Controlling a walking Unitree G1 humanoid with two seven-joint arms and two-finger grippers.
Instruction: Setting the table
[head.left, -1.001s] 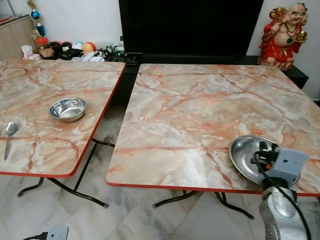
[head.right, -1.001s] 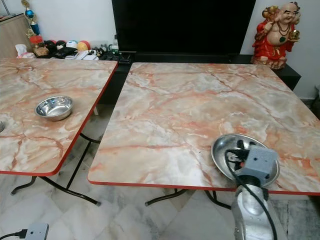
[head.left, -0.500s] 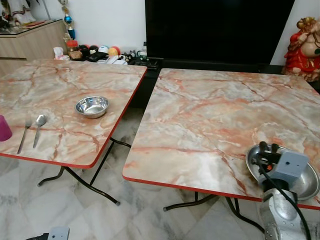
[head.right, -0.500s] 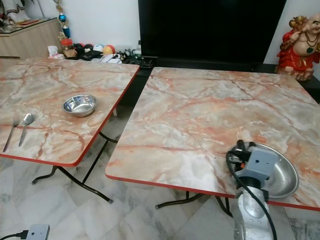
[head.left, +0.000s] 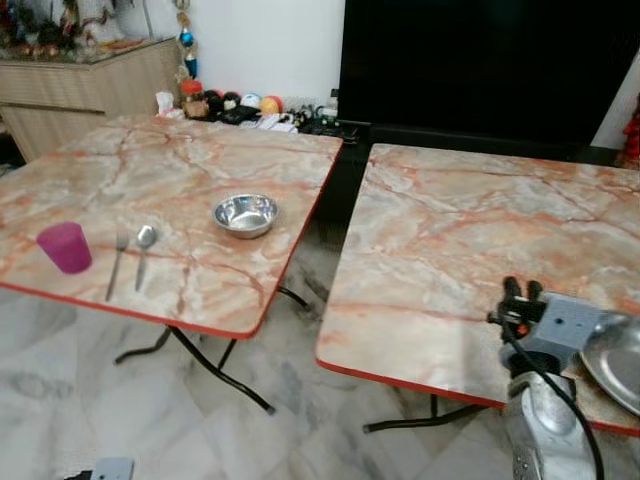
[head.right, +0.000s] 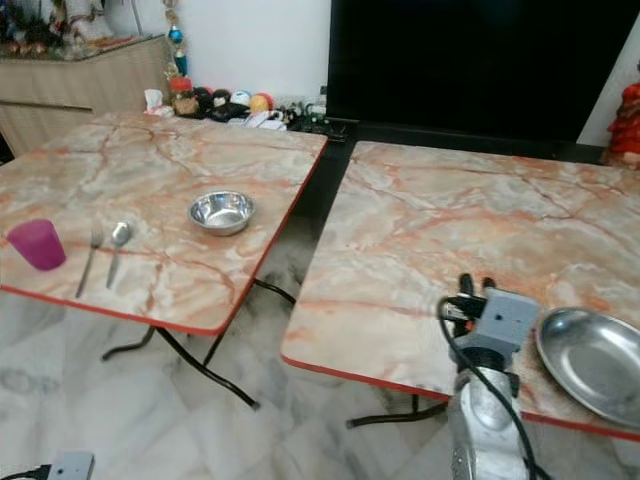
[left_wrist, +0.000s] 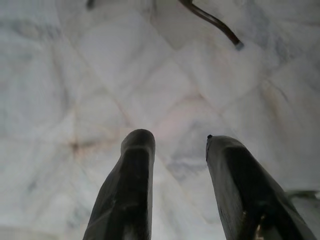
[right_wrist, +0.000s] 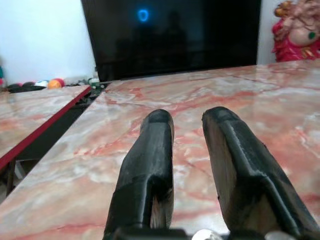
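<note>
A steel plate (head.right: 590, 362) lies flat near the middle of the front edge of the right marble table (head.right: 420, 240). My right gripper (head.right: 472, 288) hovers just left of the plate, open, with nothing between its fingers (right_wrist: 160, 125). On the left table (head.left: 150, 170) stand a steel bowl (head.left: 245, 214), a spoon (head.left: 143, 250), a fork (head.left: 118, 262) and a pink cup (head.left: 64, 247). My left gripper (left_wrist: 175, 142) hangs open above the marble floor.
A narrow gap with black folding table legs (head.left: 220, 370) separates the two tables. Behind them are a large black screen (head.left: 480, 60), a low shelf with balls and clutter (head.left: 250, 105) and a wooden sideboard (head.left: 90, 85). A grey box (head.left: 110, 468) on my left arm hangs above the floor.
The camera has swung left, bringing the spoon, fork and pink cup into view. My right gripper, earlier over the plate, now stands left of it, and the plate stays on the table.
</note>
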